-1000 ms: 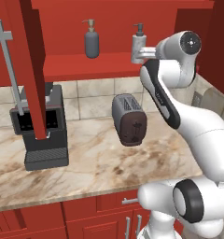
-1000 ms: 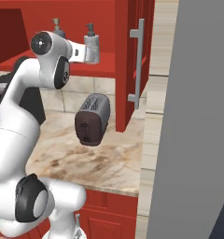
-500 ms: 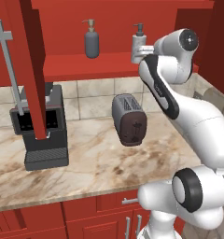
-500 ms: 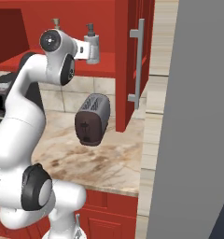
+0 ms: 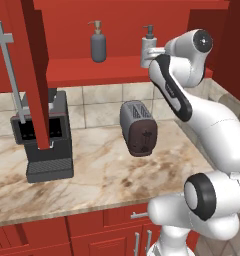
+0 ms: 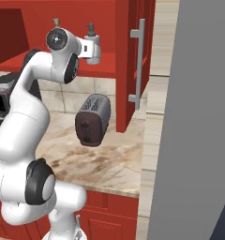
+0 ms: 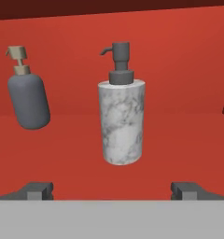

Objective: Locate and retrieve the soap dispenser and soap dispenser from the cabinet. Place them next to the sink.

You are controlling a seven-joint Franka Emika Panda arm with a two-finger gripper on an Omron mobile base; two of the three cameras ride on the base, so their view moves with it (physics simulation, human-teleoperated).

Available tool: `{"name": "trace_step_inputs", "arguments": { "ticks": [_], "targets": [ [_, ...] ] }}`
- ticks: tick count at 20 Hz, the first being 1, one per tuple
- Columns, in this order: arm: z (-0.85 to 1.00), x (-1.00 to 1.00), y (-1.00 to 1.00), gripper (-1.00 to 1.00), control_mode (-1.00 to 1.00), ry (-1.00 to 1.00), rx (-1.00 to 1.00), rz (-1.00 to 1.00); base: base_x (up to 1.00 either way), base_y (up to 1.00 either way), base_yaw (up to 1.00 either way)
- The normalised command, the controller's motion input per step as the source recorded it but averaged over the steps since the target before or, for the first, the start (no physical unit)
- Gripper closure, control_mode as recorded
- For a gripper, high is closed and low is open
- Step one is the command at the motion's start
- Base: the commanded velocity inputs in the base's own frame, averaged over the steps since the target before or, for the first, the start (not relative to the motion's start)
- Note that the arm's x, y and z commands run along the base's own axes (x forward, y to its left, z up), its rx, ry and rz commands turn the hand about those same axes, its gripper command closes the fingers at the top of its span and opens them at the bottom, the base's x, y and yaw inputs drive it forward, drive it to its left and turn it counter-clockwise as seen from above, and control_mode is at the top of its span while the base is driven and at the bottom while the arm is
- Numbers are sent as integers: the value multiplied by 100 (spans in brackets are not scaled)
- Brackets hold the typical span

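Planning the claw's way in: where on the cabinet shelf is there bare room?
Bare shelf lies between the dark grey dispenser and the marbled dispenser, and left of the grey one. The open claw faces the marbled dispenser.

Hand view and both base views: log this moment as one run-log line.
phase: approach | target: marbled soap dispenser on cabinet shelf | gripper: open, empty, facing it | grey soap dispenser: on shelf | toaster: on counter

We are seeing even, bright rendered light with no glare. Soft shading is darkening the cabinet (image 5: 67, 20) interior, faint shadows are lying on the counter (image 5: 102, 175), and edges are looking slightly soft.
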Motion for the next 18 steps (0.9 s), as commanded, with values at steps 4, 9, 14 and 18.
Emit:
{"name": "trace_step_inputs", "arguments": {
  "ticks": [4, 9, 14, 18],
  "targets": [
    [0, 7, 0, -100, -100, -1, 0, 1, 0, 0, 0],
    [0, 4, -1, -100, -100, -2, 0, 0, 0, 0, 0],
    [-3, 14, -8, -100, -100, -2, 0, 2, 0, 0, 0],
    [-9, 15, -6, -100, -100, 0, -4, 2, 0, 0, 0]
  ]
}}
